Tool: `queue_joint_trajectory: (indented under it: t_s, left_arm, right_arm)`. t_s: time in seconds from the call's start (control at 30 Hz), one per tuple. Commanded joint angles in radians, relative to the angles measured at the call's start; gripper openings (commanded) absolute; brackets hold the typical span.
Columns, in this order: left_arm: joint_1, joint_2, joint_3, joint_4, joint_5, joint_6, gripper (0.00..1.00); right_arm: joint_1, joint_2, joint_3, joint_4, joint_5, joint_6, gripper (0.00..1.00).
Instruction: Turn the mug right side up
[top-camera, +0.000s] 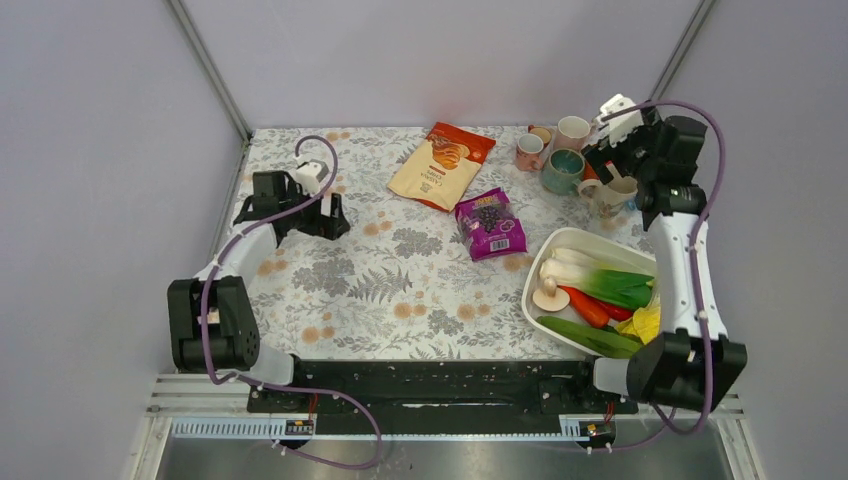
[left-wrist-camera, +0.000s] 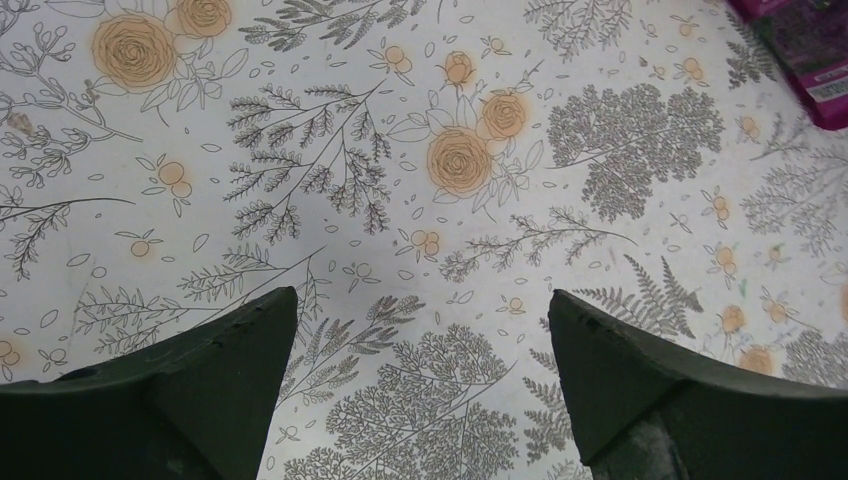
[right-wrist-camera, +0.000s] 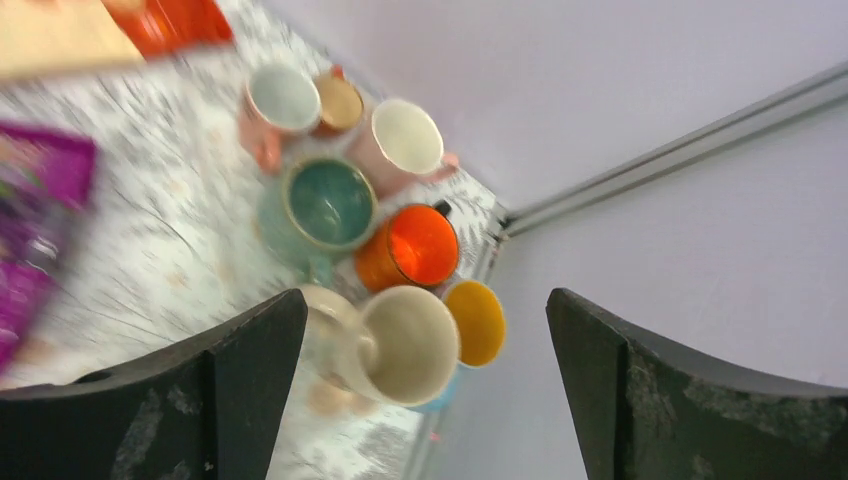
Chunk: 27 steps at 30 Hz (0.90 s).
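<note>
A cream mug (top-camera: 612, 193) with faint flower prints stands mouth up at the back right of the table, among other mugs. My right gripper (top-camera: 608, 168) hangs high above the mugs. In the right wrist view the cream mug (right-wrist-camera: 410, 345) lies below the wide-apart fingers of the right gripper (right-wrist-camera: 425, 296), which is open and holds nothing; that view is blurred. My left gripper (top-camera: 325, 220) sits low over the left side of the table. The left gripper (left-wrist-camera: 423, 292) is open with only the flowered cloth between its fingers.
Around the cream mug stand a teal mug (right-wrist-camera: 325, 205), an orange mug (right-wrist-camera: 415, 245), a yellow-lined mug (right-wrist-camera: 478, 320), a pink mug (top-camera: 530, 150) and a white mug (top-camera: 572, 132). An orange snack bag (top-camera: 443, 163), a purple packet (top-camera: 490, 223) and a white vegetable tray (top-camera: 538, 272) lie nearby.
</note>
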Motion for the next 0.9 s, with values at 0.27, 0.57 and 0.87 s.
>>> queue_joint_trajectory:
  t_s: [0.27, 0.57, 0.87]
  left_arm:
    - [-0.056, -0.190, -0.319, 0.602, -0.262, -0.199, 0.99]
    - [-0.056, -0.287, -0.506, 0.855, -0.315, -0.329, 0.99]
    - [-0.057, -0.268, -0.476, 0.805, -0.392, -0.311, 0.99]
  right_arm:
    - [0.019, -0.575, -0.771, 0.595, 0.027, 1.075, 0.99]
    - [0.042, -0.729, -1.102, 0.632, 0.346, 1.181, 0.99]
    - [0.114, -0.682, -1.163, 0.716, 0.440, 1.166, 1.00]
